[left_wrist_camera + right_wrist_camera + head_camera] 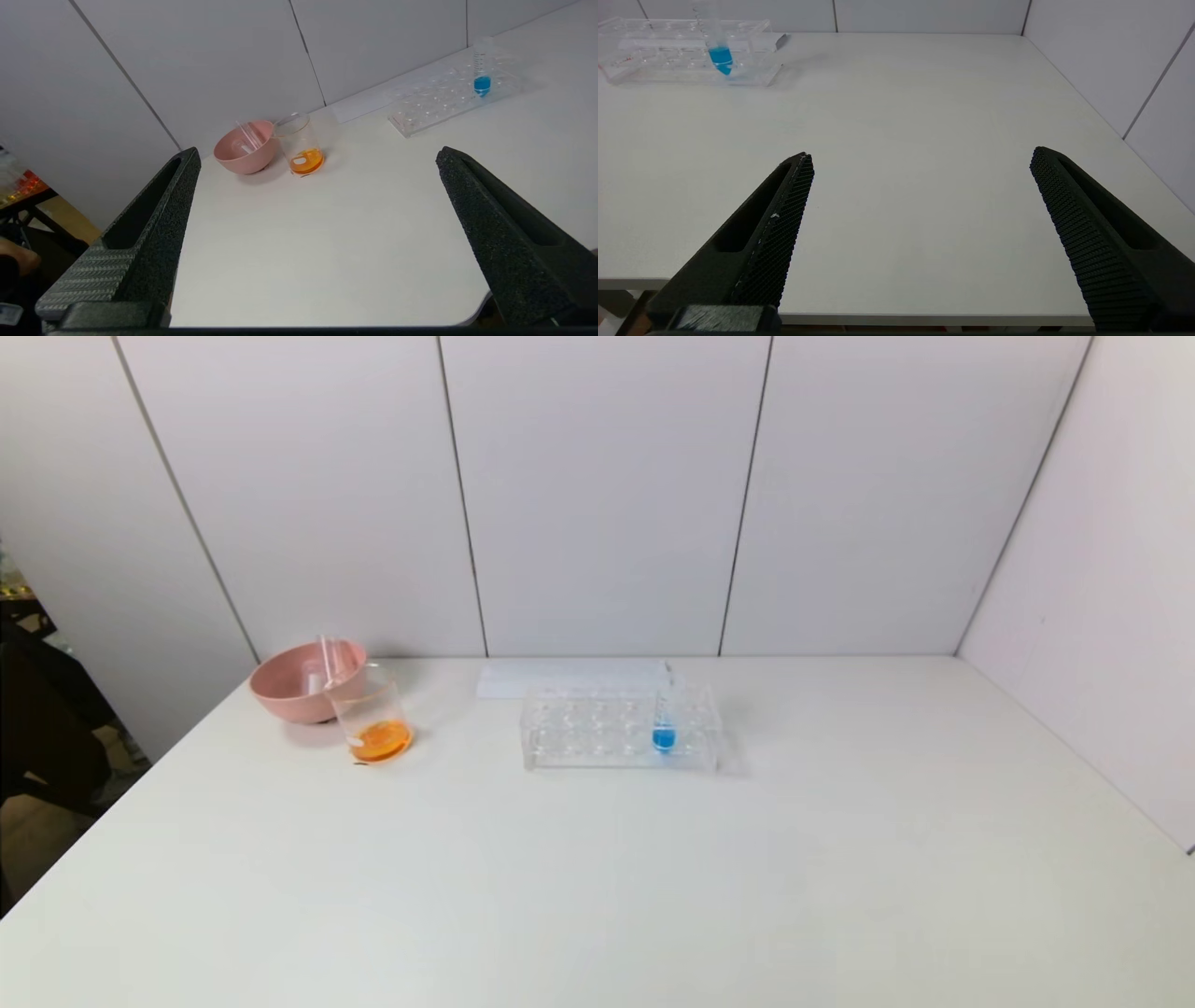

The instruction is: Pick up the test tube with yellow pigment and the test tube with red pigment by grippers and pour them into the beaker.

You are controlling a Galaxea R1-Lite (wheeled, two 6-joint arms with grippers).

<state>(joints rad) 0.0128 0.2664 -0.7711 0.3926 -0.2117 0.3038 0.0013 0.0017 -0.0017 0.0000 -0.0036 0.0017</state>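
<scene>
The beaker [373,714] stands at the table's back left with orange liquid in its bottom, and it shows again in the left wrist view [301,144]. No test tube with yellow pigment or red pigment is in view. Clear tubes [329,663] with no colour in them lean inside the pink bowl [294,686] right behind the beaker. My left gripper [317,153] hangs open and empty over the table's near left part, well short of the beaker. My right gripper [922,153] is open and empty at the near edge. Neither gripper shows in the head view.
A clear tube rack [616,728] sits at the back middle with one blue-liquid tube [664,733] upright in it; the rack [682,51] also shows far off in the right wrist view. A white sheet [569,677] lies behind it. Walls close the back and right.
</scene>
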